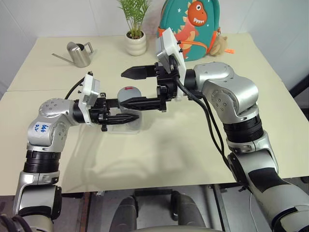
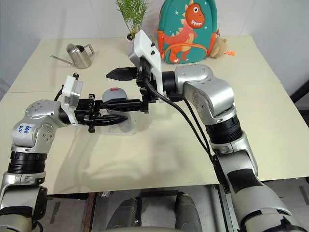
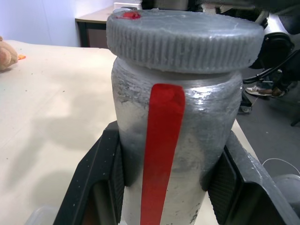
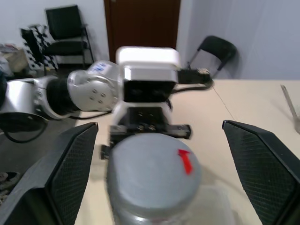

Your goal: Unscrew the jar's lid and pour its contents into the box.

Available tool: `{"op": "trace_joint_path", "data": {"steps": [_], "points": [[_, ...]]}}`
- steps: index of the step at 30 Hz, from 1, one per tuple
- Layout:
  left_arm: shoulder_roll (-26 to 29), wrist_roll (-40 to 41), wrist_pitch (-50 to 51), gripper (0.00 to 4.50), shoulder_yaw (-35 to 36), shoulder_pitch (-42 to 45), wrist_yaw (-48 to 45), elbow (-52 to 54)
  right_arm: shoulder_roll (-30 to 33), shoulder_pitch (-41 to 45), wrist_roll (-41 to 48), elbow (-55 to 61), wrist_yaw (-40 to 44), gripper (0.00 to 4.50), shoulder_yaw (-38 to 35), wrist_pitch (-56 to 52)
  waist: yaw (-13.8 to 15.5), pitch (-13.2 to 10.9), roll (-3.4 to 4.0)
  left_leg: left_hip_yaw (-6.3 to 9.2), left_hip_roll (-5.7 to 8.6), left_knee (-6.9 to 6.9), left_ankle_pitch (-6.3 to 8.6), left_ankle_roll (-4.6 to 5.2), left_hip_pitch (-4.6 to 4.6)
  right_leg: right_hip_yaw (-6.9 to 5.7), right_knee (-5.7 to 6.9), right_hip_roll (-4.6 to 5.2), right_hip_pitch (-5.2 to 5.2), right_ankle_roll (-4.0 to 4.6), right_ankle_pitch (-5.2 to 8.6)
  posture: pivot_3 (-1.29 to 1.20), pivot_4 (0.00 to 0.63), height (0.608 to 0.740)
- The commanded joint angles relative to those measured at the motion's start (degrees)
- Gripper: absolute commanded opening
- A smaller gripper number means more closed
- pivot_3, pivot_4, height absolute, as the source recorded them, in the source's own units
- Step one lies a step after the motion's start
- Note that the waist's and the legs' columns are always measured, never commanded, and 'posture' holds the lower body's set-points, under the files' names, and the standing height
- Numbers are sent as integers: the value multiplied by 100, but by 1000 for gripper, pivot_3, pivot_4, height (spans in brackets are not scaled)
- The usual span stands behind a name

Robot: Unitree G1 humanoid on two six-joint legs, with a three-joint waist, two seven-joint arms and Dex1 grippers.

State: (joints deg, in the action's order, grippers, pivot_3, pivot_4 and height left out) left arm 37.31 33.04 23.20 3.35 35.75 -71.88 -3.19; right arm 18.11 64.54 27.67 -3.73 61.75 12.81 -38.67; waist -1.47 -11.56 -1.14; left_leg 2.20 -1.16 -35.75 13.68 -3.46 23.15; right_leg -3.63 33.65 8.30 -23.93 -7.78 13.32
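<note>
The silvery-grey jar [image 3: 187, 136] with a red stripe is upright, held above the table, with my left gripper [image 1: 123, 110] shut on its body; a black finger [image 3: 101, 173] presses each side. The ribbed grey lid [image 3: 183, 40] with a red mark sits on the jar's mouth. My right gripper [image 1: 136, 88] is open and level, one finger on each side of the lid [image 4: 152, 164] and apart from it. The clear box [image 1: 124, 126] lies on the table a little farther back than the jar. The contents are hidden inside the jar.
At the back of the table [image 1: 174, 159] stand a steel watering can [image 1: 79, 53], a white plant pot [image 1: 136, 42], a dinosaur backpack [image 1: 193, 24] and a small plush toy [image 1: 219, 46]. The table's front edge runs close below both arms.
</note>
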Motion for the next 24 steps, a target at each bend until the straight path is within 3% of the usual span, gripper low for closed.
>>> {"op": "trace_joint_path", "data": {"steps": [1, 24], "points": [[-18, 0, -60, 1883, 23, 70, 1, 89, -116, 124, -88, 13, 0, 4464, 31, 135, -6, 0, 0, 0, 0, 0, 0, 0, 0, 0, 0, 0, 0, 0, 0, 0, 150, 740], [19, -3, -28, 1883, 38, -11, -41, 155, 204, -9, -48, -220, 376, 4464, -259, 241, -5, 0, 0, 0, 0, 1, 0, 0, 1, 1, -1, 0, -2, 0, 0, 0, 150, 740]]}}
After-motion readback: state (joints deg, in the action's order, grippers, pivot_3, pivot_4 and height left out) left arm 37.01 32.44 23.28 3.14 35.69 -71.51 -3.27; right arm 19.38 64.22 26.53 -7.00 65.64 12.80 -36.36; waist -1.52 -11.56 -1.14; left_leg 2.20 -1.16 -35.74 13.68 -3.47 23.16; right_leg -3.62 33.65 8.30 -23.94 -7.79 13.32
